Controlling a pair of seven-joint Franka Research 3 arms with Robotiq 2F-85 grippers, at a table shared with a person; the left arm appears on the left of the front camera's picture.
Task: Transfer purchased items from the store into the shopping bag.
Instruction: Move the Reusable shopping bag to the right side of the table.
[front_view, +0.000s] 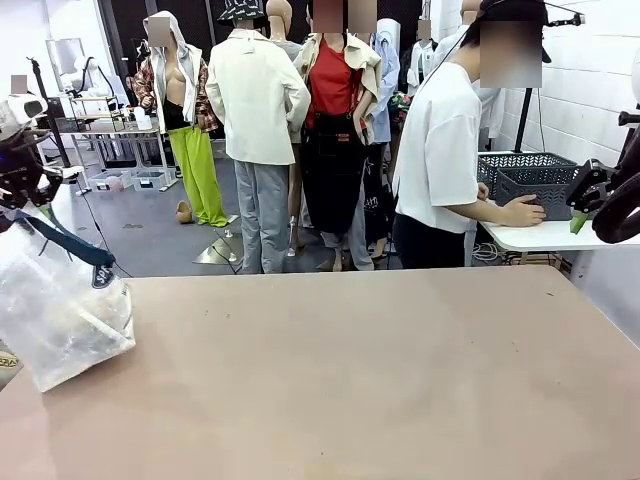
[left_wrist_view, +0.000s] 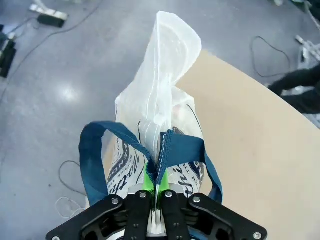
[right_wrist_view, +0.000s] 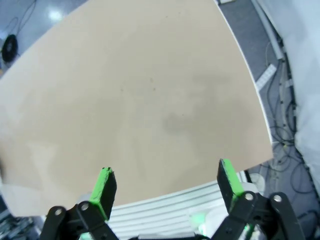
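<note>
The shopping bag (front_view: 62, 312) is a translucent plastic bag with navy strap handles, resting on the table's left edge. My left gripper (front_view: 12, 212) holds it up from above. In the left wrist view the left gripper (left_wrist_view: 156, 186) is shut on the bag's top edge where the navy handles (left_wrist_view: 172, 146) meet, and the shopping bag (left_wrist_view: 165, 85) hangs below over the table edge. My right gripper (front_view: 585, 205) hovers at the far right, by the side table. Seen from its wrist, the right gripper (right_wrist_view: 167, 176) is open and empty above the table. The purchased items are out of view.
The brown table (front_view: 360, 380) spreads across the front. A person (front_view: 440, 150) at the far right has a hand (front_view: 522, 212) on a white side table (front_view: 545, 238), in front of dark plastic baskets. Cables (right_wrist_view: 280, 135) lie on the floor past the table's corner.
</note>
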